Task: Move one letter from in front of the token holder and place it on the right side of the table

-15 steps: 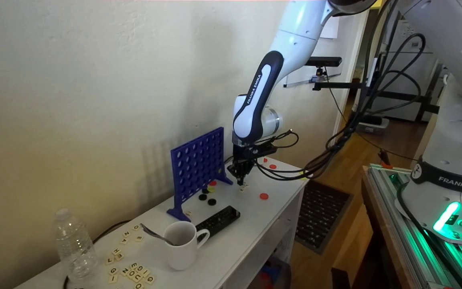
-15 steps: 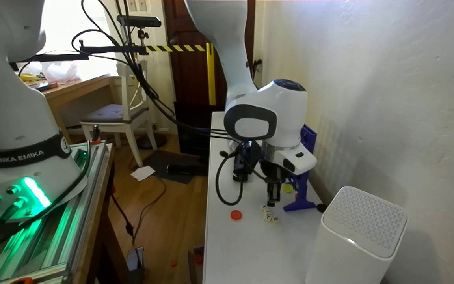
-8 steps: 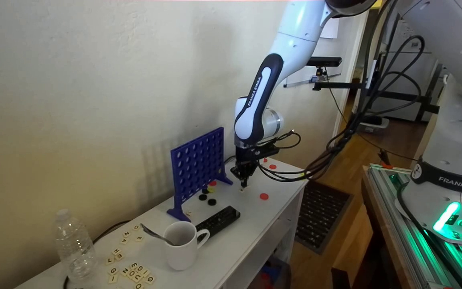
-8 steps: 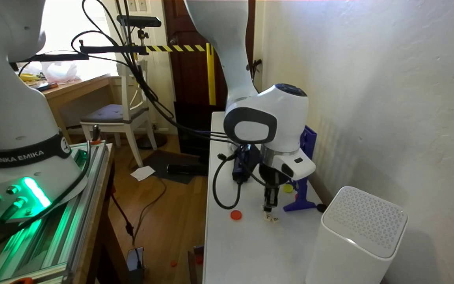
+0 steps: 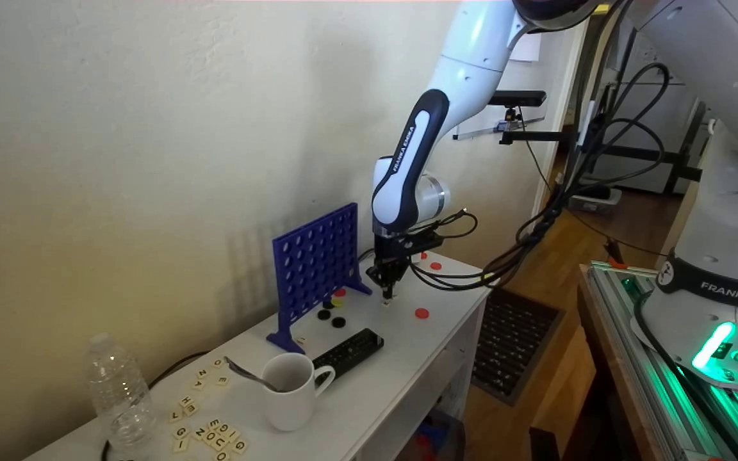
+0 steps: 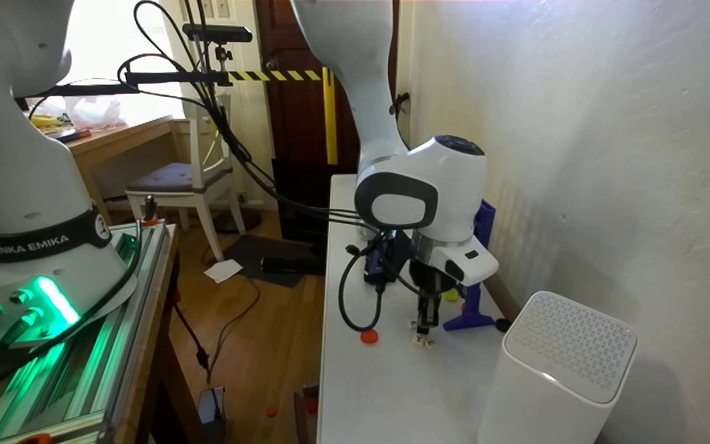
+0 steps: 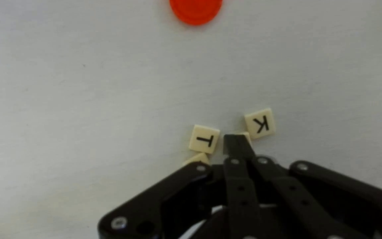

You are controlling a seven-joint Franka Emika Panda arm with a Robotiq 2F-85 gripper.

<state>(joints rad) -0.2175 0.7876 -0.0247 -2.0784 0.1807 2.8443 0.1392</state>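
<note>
The bench (image 6: 392,394) is flat, so a descent misjudged by a little could jam against it. On it, upright, stands the holder (image 5: 316,267); one foot (image 6: 469,321) reaches close to the working spot, and a careless sideways swing could catch it and shift it. The tool (image 7: 240,143) points down near that foot, its fingers (image 7: 233,146) drawn together, clenched with nothing seen between them. Pressed lower like this, it would probably only push things about; it needs to part first, and in spreading, a finger could land on a neighbour or nudge it away. The red disc (image 7: 196,11) lies well apart and should be no trouble.

Smallest are the letters (image 6: 418,340), four of them in the wrist view, flat on the bench near the holder's foot. They look thin, so a pinch set slightly high could close on air or slip off. The T (image 7: 204,139) lies just left of the fingers in that view, the K (image 7: 260,123) just beyond them to the right. Another tile (image 7: 247,136) is mostly hidden behind the fingers, its letter unseen; touching or not, I cannot tell. The last tile (image 7: 197,158) shows a corner below the T, touching or nearly so. Which one is wanted is unclear, and none appears to be grasped
</note>
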